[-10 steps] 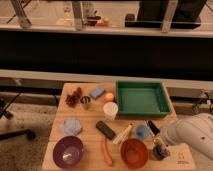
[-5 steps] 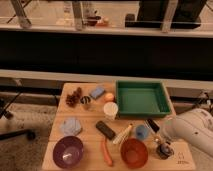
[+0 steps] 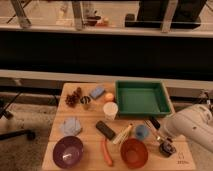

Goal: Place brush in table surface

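Observation:
The brush [image 3: 166,148], small, stubby and black with a paler top, is held above the table surface [image 3: 90,136] near its front right corner. My gripper [image 3: 163,140] reaches in from the right on a white arm [image 3: 192,129]. It holds the brush. The little blue cup [image 3: 142,131] stands just left of the gripper.
A green tray [image 3: 142,97] lies at the back right. An orange bowl [image 3: 134,153], a purple bowl [image 3: 68,152], a black bar [image 3: 105,130], a cream stick [image 3: 123,134], a white cup [image 3: 110,110] and a blue cloth [image 3: 71,126] lie across the table.
The white arm has shifted slightly right and toward the back over the front right corner. The brush has moved a little with it.

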`<state>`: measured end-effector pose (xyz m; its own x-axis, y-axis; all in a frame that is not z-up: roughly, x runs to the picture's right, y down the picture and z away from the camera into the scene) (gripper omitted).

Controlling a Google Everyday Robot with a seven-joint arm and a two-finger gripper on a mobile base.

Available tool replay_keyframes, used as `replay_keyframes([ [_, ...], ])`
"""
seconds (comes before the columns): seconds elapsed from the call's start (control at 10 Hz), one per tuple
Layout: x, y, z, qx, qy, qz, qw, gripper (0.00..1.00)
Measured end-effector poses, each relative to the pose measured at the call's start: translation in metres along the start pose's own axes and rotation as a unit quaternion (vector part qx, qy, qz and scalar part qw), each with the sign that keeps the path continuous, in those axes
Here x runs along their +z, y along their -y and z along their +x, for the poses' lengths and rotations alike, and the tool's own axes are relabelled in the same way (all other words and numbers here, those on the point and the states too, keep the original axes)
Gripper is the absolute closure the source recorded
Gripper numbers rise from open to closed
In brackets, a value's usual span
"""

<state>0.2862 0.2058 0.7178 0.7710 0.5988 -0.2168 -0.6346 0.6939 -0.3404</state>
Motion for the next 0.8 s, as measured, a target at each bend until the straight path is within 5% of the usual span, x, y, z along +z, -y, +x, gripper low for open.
replay_keyframes([
  [0.2, 0.0023, 0.0017, 0.0019, 0.004, -0.004, -0.003, 1.0, 0.98],
  [0.8, 0.0059, 0.0006, 0.0029, 0.009, -0.008, -0.013, 0.9998, 0.4],
])
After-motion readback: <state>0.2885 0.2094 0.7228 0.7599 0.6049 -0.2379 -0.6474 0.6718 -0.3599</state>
